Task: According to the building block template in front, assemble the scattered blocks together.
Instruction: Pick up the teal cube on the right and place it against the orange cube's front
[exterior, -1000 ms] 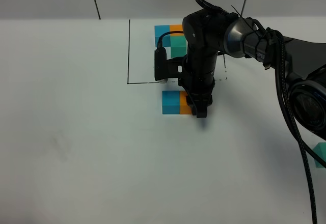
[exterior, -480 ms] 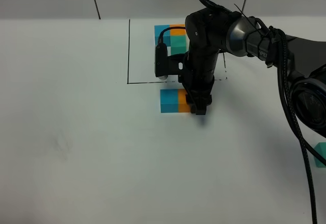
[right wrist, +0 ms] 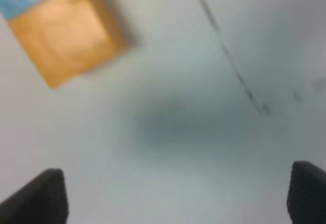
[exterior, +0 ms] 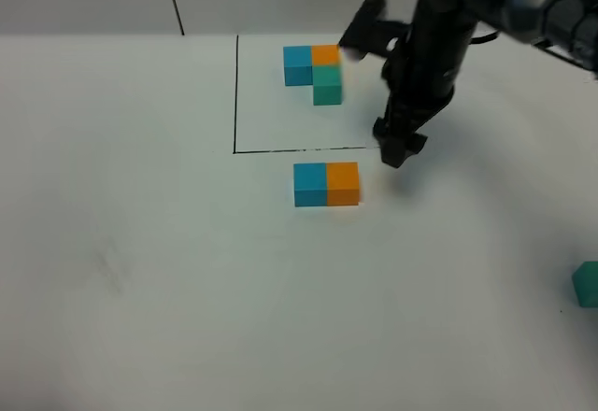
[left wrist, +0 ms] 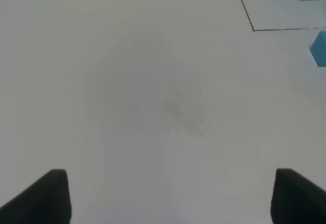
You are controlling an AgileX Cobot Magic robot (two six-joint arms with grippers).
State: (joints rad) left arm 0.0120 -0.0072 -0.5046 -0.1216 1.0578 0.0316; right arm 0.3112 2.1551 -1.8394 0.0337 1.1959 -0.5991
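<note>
The exterior view's edge cuts off the teal-green cube (exterior: 587, 284), and the right wrist view blurs the orange cube (right wrist: 65, 33).

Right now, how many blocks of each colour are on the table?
Blue: 2, framed blue block, loose blue block.
Orange: 2, framed orange block, loose orange block.
Teal-green: 2, framed teal-green block, loose teal-green block.
Total: 6.
</note>
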